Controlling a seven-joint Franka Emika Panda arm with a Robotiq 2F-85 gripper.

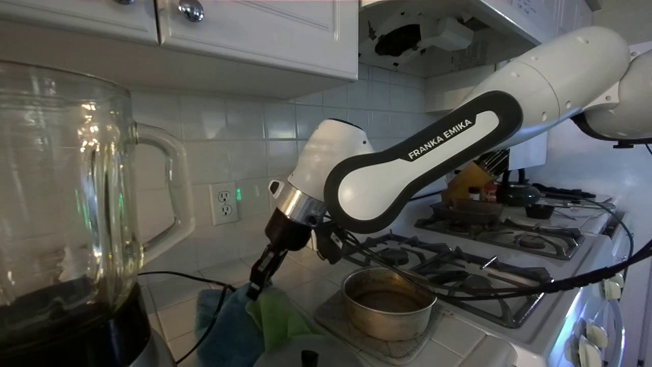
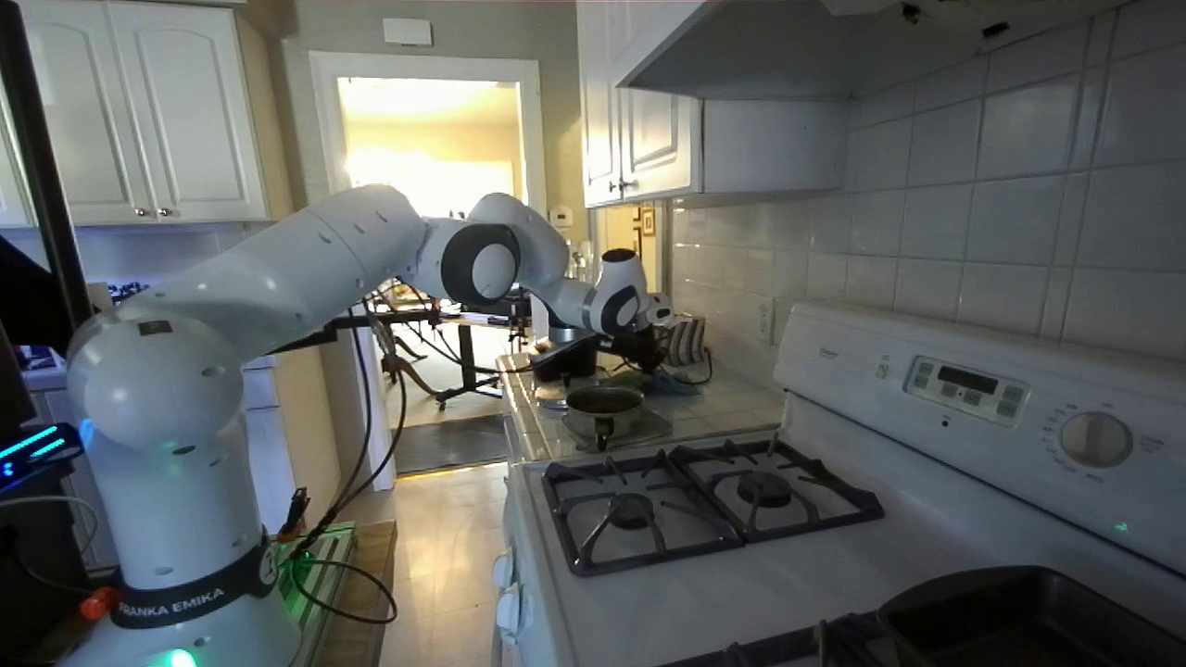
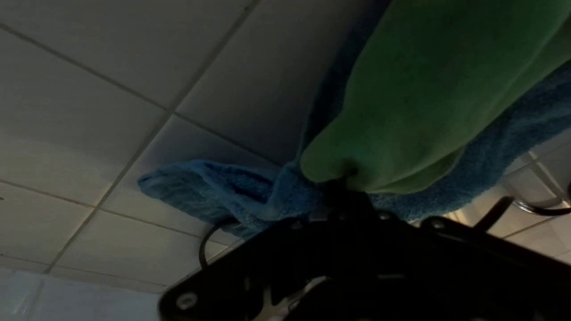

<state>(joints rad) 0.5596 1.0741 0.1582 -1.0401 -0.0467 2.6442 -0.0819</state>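
Blender (image 1: pixel 76 204) foremost, tool (image 1: pixel 254 292) pinching green cloth (image 3: pixel 424 102) at edge, tiles (image 3: pixel 80 120) alongside

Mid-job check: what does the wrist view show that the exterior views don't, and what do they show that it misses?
Wrist view only: a close look at the fingers, set close together at the end of the green cloth; dark, but they pinch it.

Exterior views only: the arm, the pot, the stove and the outlet.

Shared: the green cloth, the blue towel beneath it, the cord and the tiled counter.
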